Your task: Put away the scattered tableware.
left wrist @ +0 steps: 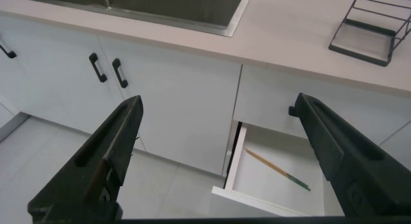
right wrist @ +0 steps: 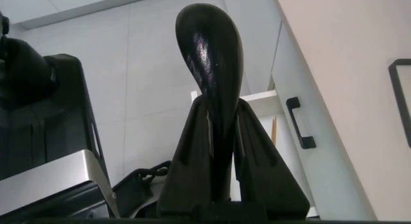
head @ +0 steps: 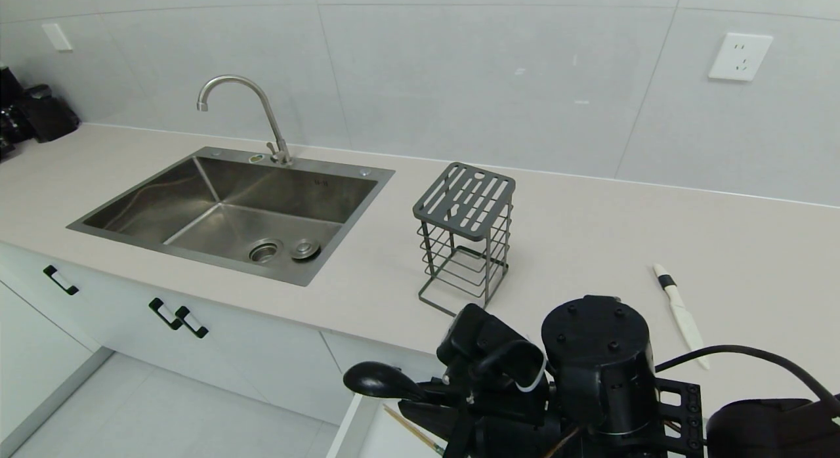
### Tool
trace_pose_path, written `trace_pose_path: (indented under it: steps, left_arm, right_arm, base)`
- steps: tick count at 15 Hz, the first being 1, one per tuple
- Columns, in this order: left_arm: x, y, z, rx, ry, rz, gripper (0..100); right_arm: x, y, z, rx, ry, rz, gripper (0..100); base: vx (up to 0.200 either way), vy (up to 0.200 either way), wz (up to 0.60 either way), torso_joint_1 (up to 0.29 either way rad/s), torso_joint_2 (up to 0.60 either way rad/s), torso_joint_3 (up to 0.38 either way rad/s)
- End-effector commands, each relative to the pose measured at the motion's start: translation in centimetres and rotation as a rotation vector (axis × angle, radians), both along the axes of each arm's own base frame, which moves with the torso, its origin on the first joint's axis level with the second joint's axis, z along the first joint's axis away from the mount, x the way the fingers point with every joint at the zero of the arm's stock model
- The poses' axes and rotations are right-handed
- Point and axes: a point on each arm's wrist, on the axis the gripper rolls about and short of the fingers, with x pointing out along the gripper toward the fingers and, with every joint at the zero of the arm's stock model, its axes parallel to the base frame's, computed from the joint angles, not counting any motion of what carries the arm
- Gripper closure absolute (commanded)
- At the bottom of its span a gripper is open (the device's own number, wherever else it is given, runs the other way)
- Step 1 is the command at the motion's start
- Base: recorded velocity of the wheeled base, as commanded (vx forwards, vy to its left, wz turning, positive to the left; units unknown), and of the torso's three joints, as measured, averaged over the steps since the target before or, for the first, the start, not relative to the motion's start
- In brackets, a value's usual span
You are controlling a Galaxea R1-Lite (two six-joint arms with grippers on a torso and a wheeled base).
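Evidently mid-stow, the right pincer (right wrist: 219,118) is clamped on a black spoon (right wrist: 209,51) near the open drawer (left wrist: 234,166) while the left pincer (left wrist: 217,107) gapes empty, so next I'd lower the spoon beside the chopstick (left wrist: 276,169) and release.

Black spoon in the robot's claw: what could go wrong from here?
The black spoon is pinched by its handle in the right gripper, bowl jutting out, so it might twist or slip to the floor. The drawer opening looks narrow; the spoon could catch its front or land on the chopstick inside.
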Motion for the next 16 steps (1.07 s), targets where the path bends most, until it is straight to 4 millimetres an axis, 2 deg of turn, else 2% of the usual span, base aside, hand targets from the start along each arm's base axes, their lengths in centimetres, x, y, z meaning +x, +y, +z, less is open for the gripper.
trace_pose_path:
  steps: [1, 6, 16]
  left_arm:
    - [0.0, 0.0, 0.0, 0.0, 0.0, 0.001, 0]
    - [0.0, 0.0, 0.0, 0.0, 0.0, 0.001, 0]
    - [0.0, 0.0, 0.0, 0.0, 0.0, 0.001, 0]
  right_arm:
    - [0.48, 0.78, 0.74, 0.026, -0.022, -0.01, 100]
    - [0.52, 0.95, 0.76, 0.007, -0.067, 0.005, 100]
    - [0.68, 1.21, 0.85, 0.013, -0.069, 0.004, 100]
  base:
    - [0.0, 0.0, 0.0, 0.0, 0.0, 0.0]
    - [0.0, 0.0, 0.0, -0.13, 0.26, 0.129]
    - [0.0, 0.0, 0.0, -0.268, 0.53, 0.26]
